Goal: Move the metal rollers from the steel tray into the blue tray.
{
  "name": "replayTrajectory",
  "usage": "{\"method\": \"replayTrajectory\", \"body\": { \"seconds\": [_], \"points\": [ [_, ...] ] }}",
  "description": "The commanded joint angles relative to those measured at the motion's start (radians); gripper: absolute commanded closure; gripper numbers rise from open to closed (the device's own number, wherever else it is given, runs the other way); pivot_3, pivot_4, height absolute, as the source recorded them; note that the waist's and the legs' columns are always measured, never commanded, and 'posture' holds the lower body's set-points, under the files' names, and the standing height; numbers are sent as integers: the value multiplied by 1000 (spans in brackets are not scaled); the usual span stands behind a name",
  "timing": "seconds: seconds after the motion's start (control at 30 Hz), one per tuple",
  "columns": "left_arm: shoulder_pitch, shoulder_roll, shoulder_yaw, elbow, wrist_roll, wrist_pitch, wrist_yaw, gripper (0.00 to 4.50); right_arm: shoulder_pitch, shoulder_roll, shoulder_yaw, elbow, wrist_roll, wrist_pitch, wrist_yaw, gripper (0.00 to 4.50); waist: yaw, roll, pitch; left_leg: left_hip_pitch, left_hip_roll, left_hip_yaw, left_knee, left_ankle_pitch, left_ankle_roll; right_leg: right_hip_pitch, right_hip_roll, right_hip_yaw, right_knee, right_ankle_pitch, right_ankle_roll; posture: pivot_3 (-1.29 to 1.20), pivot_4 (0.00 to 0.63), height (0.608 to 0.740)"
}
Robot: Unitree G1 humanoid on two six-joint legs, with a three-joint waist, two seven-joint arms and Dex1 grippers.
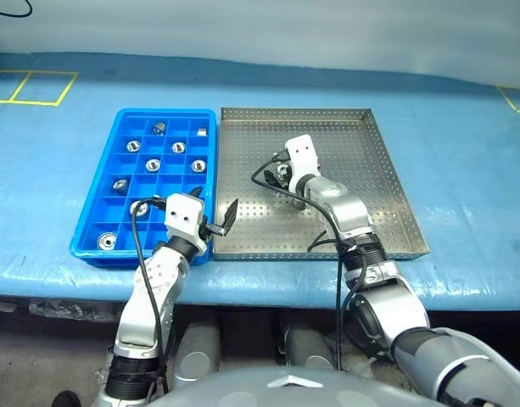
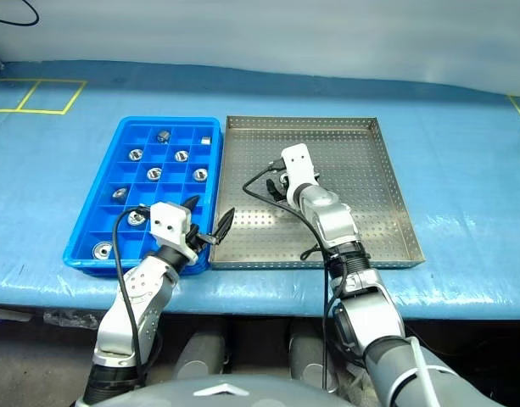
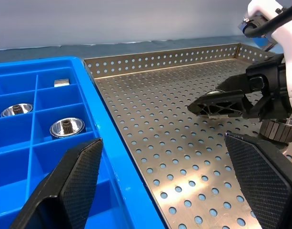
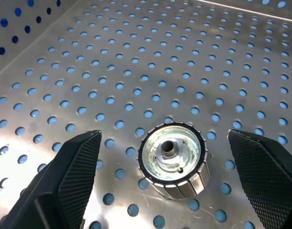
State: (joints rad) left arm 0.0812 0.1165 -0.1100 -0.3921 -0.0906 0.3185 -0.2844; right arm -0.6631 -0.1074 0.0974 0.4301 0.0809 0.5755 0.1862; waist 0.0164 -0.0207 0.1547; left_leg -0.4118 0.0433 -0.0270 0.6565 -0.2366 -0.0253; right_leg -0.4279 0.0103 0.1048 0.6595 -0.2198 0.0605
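Rollers remained: one shiny ribbed metal roller [image 4: 174, 166] sat on the perforated steel tray [image 1: 387, 178], between the right gripper's [image 4: 172, 162] open fingers. Lowering squarely before closing seemed wise.

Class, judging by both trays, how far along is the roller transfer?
Done: several metal rollers already sit in the blue tray. In hand: the open right pincer straddles one roller on the steel tray, not yet gripped. Left: grasp it, carry it over. The left pincer is open, empty.
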Motion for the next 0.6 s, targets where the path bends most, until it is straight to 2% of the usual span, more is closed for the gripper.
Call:
{"method": "replayTrajectory", "body": {
  "seconds": [0.03,0.23,0.27,0.37,0.6],
  "points": [
    [-1,-7,-28,-20,-10,-7,-2,0,-15,-2,-20,5,-9,-24,0,686,0,0,0,0,0,0,0,0,0,0,0,0,0,0,0,164,150,740],
    [-1,-11,-21,-20,-8,-10,9,0,-8,8,-32,-24,1,-39,-3,2560,1,1,0,0,0,0,0,0,0,0,0,0,0,0,0,164,150,740],
    [-1,-12,-19,-19,-8,-11,11,0,-9,9,-33,-27,1,-40,-3,2733,1,1,0,0,0,0,0,0,0,0,0,0,0,0,0,167,150,740],
    [7,-20,6,-23,-20,-21,26,0,-3,16,-26,-60,-1,-38,2,2737,1,1,0,0,0,0,0,0,0,0,0,0,0,0,1,167,150,740],
    [58,-2,100,-49,-32,-69,63,0,49,129,62,-271,28,0,50,2739,-8,2,1,0,2,0,-3,0,0,-2,1,0,1,-1,0,192,150,740]
  ]
}}
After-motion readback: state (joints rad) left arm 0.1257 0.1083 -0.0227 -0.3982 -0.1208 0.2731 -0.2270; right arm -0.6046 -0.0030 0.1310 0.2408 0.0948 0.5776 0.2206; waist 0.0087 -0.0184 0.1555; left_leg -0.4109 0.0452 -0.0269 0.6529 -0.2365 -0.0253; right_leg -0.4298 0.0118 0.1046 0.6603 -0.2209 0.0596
